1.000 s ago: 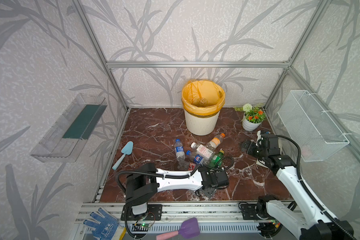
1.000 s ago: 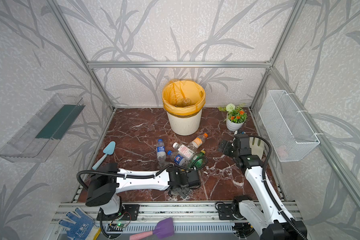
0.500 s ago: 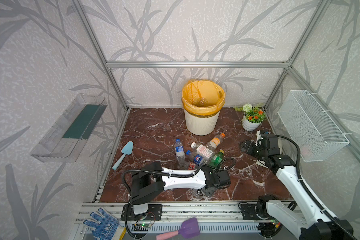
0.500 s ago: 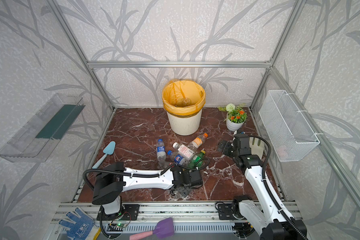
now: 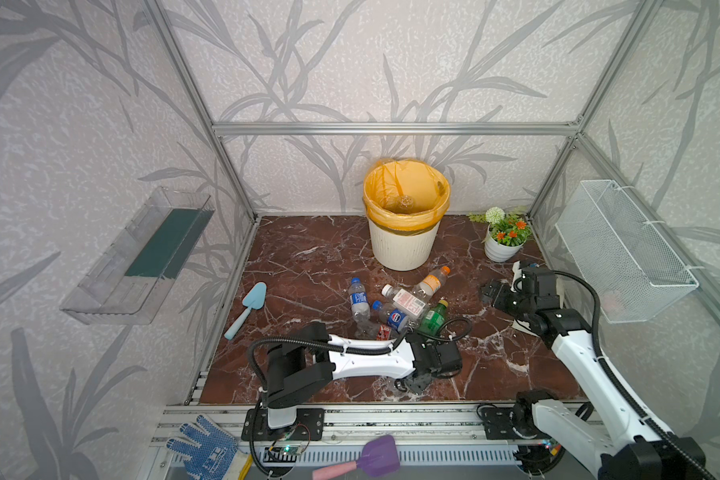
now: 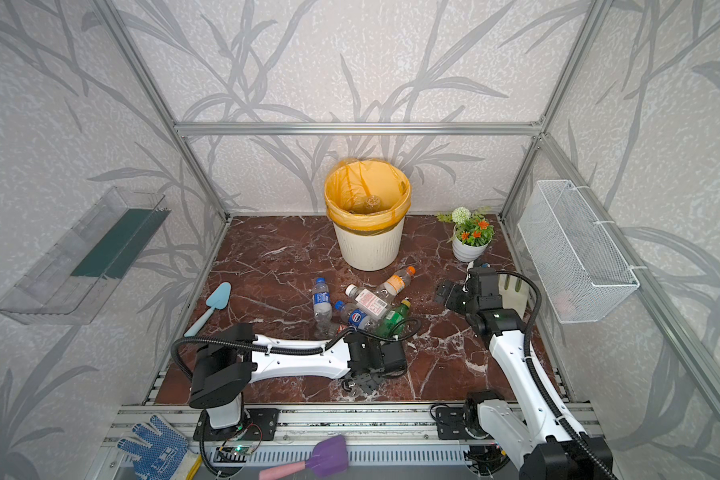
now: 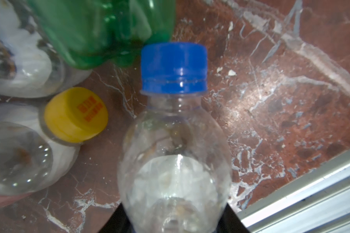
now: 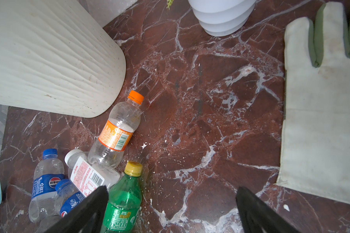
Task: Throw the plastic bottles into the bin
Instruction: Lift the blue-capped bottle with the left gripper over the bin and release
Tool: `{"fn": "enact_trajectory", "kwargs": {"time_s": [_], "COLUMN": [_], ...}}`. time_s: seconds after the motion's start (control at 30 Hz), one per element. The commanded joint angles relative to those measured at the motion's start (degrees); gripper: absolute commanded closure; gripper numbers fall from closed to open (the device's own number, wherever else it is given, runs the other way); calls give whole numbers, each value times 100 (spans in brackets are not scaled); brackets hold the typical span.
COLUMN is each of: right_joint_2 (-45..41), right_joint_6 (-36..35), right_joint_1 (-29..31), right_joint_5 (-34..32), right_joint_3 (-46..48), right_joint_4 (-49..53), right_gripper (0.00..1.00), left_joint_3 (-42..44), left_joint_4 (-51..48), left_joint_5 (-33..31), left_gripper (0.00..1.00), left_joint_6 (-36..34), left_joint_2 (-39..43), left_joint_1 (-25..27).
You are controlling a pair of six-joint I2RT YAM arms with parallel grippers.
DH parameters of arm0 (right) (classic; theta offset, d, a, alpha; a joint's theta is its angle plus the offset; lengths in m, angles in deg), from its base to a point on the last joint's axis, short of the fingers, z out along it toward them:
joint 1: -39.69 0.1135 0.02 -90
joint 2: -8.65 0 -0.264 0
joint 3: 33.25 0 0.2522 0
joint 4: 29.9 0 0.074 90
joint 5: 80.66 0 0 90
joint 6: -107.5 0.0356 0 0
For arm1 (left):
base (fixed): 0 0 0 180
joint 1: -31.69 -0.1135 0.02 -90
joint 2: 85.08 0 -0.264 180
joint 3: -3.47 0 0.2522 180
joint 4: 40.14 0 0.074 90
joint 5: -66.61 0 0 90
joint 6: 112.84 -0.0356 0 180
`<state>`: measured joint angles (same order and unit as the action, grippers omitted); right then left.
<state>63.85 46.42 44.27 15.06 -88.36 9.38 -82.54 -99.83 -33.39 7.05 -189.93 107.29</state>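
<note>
Your left gripper [image 5: 414, 382] has been closing over the last second. It is now clamping the body of a blue-capped clear bottle [image 7: 174, 161] between its dark fingers, low over the marble floor [image 5: 308, 257] and near the front aluminium rail [image 7: 311, 191]. In the left wrist view that bottle's cap is pointing at the base of a green bottle [image 5: 433, 318], almost touching it. A clear yellow-capped bottle [image 7: 75, 115] is lying just beside it.

Your right gripper [image 8: 170, 211] is holding nothing. Its jaws are standing wide apart above bare floor, between the bottle pile and a white-and-green glove [image 8: 321, 111].

The other plastic bottles [image 5: 400, 307] are lying in a loose pile mid-floor, in front of the bin [image 5: 404, 245]. An orange-capped bottle [image 5: 431, 284] is lying nearest the bin, with a white-capped bottle [image 5: 406, 301] touching it. A tall blue-labelled bottle [image 5: 358, 297] is lying at the pile's left side, and a small blue-labelled bottle [image 5: 391, 318] is resting against the green one.

The bin is standing at the back wall with its orange-yellow liner folded over the rim, and one clear bottle [image 5: 406, 202] is lying inside. A white flower pot [image 5: 501, 249] is standing to the bin's right.
</note>
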Motion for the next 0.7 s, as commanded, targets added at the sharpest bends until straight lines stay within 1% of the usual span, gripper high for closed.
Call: {"fn": "enact_trajectory", "kwargs": {"time_s": [0.0, 0.07, 0.13, 0.17, 0.2, 0.27, 0.33, 0.37, 0.4, 0.47, 0.5, 0.53, 0.57, 0.6, 0.67], "right_joint_2": [-25, -36, -53, -70, -86, -127, -179, -214, -252, -326, -366, -402, -438, -464, -484], "right_joint_6": [8, 8, 8, 8, 14, 25, 33, 43, 49, 68, 97, 135, 185, 231, 321], "right_joint_1": [-29, -36, -45, -45, -54, -49, -54, -54, -54, -54, -54, -51, -49, -54, -49], "right_joint_5": [70, 83, 88, 96, 104, 122, 140, 151, 165, 191, 193, 206, 230, 266, 352], "right_joint_3": [31, 4, -50, -74, -105, -161, -220, -246, -269, -319, -343, -355, -367, -370, -387], "right_joint_4": [-4, 19, 38, 38, 41, 32, 23, 25, 32, 57, 71, 76, 68, 51, 14], "right_gripper": [1, 1, 1, 1, 1, 1, 1, 1, 1, 1, 1, 1, 1, 0, 0], "left_joint_3": [-401, -713, -1120, -1275, -1411, -1729, -2072, -2199, -2292, -2404, -2491, -2573, -2625, -2652, -2708], "left_joint_4": [-105, -182, -197, -39, 244, 801, 1491, 1982, 2580, 3691, 4110, 4353, 4546, 4694, 4751], "left_joint_5": [-701, -1149, -1758, -2152, -2493, -2980, -3121, -3219, -3221, -3064, -2854, -2679, -2432, -2138, -1499], "left_gripper": [54, 55, 55, 55, 54, 53, 53, 53, 52, 51, 51, 51, 51, 51, 51], "left_joint_6": [-163, -363, -748, -1076, -1538, -2389, -3249, -3789, -4357, -5254, -5587, -5720, -5697, -5485, -4721], "left_joint_2": [602, 1014, 1422, 1661, 1894, 2274, 2556, 2679, 2762, 2856, 2853, 2819, 2761, 2697, 2458], "left_joint_1": [8, 8, 1, -5, -16, -123, -288, -351, -381, -471, -577, -724, -1000, -1358, -2146]}}
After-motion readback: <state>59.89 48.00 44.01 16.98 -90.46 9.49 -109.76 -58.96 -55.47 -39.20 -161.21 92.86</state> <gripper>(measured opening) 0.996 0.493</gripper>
